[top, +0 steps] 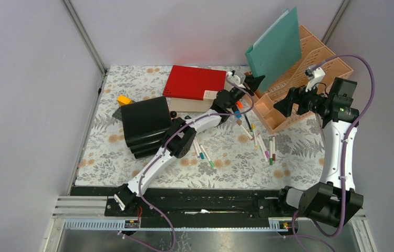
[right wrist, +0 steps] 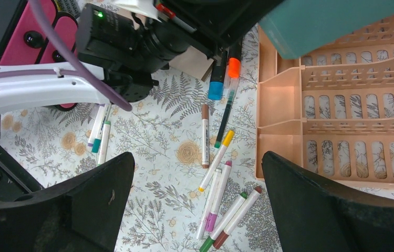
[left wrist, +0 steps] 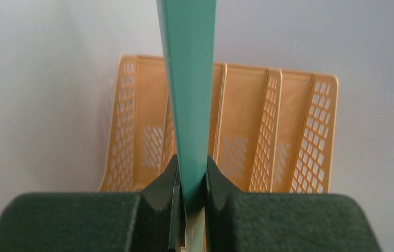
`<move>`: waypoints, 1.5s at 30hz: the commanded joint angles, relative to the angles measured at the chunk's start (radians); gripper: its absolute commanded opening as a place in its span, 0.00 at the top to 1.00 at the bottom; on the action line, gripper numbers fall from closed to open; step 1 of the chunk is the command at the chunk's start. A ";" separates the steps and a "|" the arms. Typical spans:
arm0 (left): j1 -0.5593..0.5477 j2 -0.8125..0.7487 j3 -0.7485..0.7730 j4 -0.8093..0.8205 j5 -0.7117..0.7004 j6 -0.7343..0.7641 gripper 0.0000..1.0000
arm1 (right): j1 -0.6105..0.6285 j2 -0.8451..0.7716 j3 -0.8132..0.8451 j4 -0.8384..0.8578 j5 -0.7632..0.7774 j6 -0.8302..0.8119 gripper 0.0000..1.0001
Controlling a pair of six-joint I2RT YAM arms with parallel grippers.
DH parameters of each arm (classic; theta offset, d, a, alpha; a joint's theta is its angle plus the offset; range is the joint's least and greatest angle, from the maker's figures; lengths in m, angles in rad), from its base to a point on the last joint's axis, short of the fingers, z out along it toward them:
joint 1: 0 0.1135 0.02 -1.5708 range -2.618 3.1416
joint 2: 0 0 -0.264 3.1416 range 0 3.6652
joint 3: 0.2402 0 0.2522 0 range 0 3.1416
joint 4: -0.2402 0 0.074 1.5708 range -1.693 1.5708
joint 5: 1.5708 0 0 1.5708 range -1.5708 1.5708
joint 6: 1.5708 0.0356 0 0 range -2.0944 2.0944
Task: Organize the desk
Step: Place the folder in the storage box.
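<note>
Pinching the teal folder by its lower edge with the left tool, jaws closed tight on the thin board, so as to keep it upright and edge-on to the dividers of the peach file rack behind. Carried tilted over the rack's left end, probably not yet seated in any slot, though hard to say which slot from these angles. Hovering with the right tool spread wide and empty over the rack's low front compartments; a sensible place to wait, whether for gathering pens or for steadying the rack. Lying beneath all of it, the fern-printed tabletop, bearing a red book, a stack of black trays and a small yellow block toward its far left. Shown from the left wrist alone: the grip itself and the folder's line against the dividers. Shown from the right wrist alone: marker caps and colours, plus bare front compartments. Shown from overhead alone: both arms reaching toward the rack, with the remaining clutter around them.
</note>
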 commanded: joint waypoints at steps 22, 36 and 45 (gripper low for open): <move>-0.037 0.000 0.062 0.021 -0.051 0.029 0.63 | -0.004 -0.012 0.004 0.001 -0.037 -0.016 0.02; -0.036 -0.126 -0.115 0.091 -0.030 0.027 0.32 | -0.004 -0.022 -0.001 0.018 -0.040 -0.002 0.01; -0.020 -0.493 -0.617 0.271 -0.012 0.039 0.01 | -0.004 -0.009 0.029 0.215 0.082 0.264 0.00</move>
